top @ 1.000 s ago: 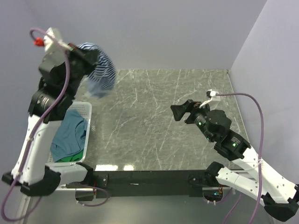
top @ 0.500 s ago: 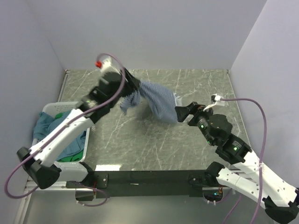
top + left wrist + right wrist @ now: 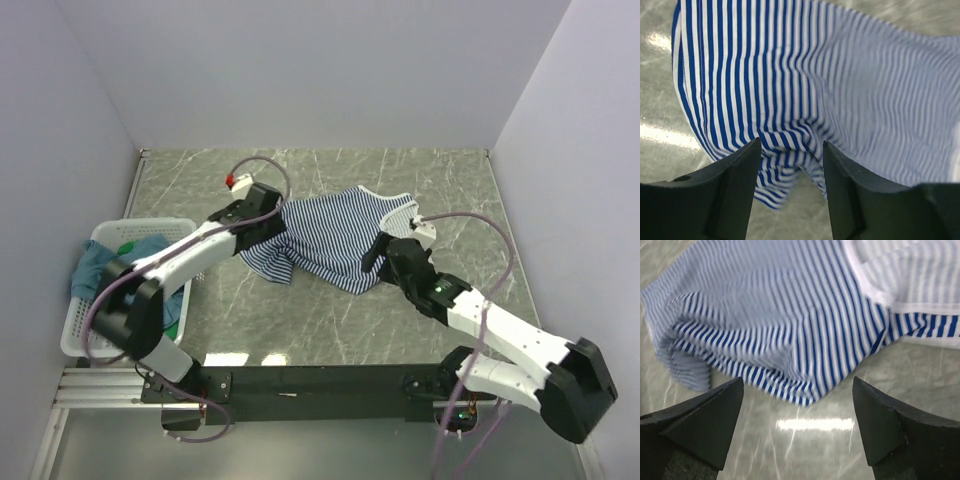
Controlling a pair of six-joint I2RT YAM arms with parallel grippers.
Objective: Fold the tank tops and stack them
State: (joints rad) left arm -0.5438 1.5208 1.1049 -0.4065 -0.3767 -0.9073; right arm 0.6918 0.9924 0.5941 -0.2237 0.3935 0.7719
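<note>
Top view, 9 o'clock edge of the table [image 3: 300, 320]: white mesh basket [image 3: 76, 338]. The teal-blue tank top [image 3: 95, 265] is heaped in it and spills over the left rim. A scrap of the green tank top [image 3: 126, 246] shows beside it at the far end.

Left gripper [image 3: 791, 145]: reaches in low from the basket side toward table centre. Its fingers [image 3: 735, 190] stand apart with bare table between them, nothing pinched. It has let go. The striped tank top [image 3: 335, 235] lies at its 12 o'clock in the wrist view. A bunched fold and the hem dip into the gap between the fingertips (contact with either pad can't be judged).

Striped tank top: on the table near the middle, spread out but rumpled. White-trimmed neckline toward 2 o'clock, a crumpled corner toward 8 o'clock.

Right gripper [image 3: 797, 382]: low, at the garment's 4 o'clock edge in the top view. Its fingers [image 3: 705, 415] are spread wide and hold nothing. In its wrist view the striped cloth fills 10 to 2 o'clock. One hem corner points down into the open gap, clear of both fingers.
</note>
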